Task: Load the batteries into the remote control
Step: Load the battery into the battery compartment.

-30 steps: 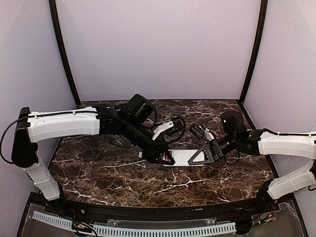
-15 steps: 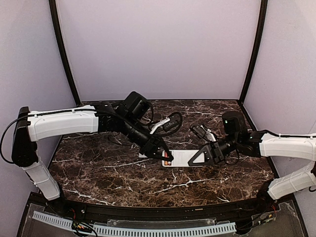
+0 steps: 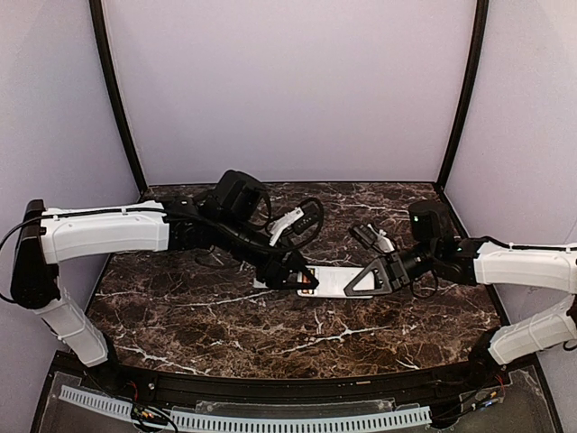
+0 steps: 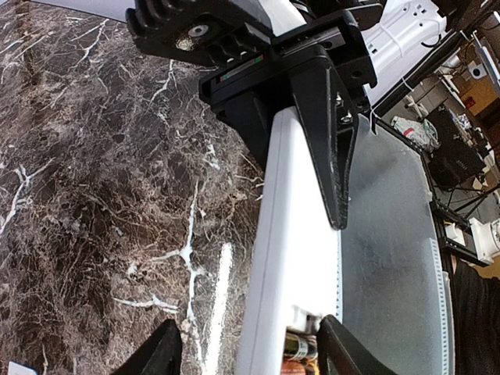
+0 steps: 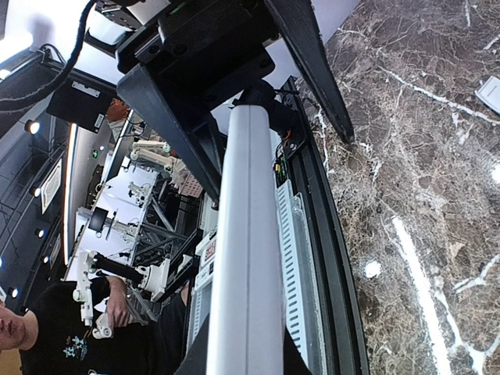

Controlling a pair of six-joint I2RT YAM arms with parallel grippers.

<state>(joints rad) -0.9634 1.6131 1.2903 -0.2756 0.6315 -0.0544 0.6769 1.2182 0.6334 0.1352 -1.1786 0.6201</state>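
Note:
The white remote control (image 3: 332, 285) lies level over the marble table, back side up. My right gripper (image 3: 365, 280) is shut on its right end; in the right wrist view the remote (image 5: 246, 234) runs edge-on out from between my fingers (image 5: 238, 361). My left gripper (image 3: 302, 278) is open around the remote's left end, and its fingers (image 4: 168, 353) stand on both sides of the remote (image 4: 301, 226). The batteries (image 4: 303, 359) sit in the open compartment there, showing orange-red in the top view (image 3: 306, 289).
A small dark and white wrist camera on my left gripper shows behind the remote. A small white piece (image 5: 491, 92) lies on the marble. A black rail and a white slotted strip (image 3: 270, 419) run along the table's near edge.
My left gripper has opened wider at the remote's left end, and the orange-red battery in the compartment is still in view. My right gripper still holds the remote.

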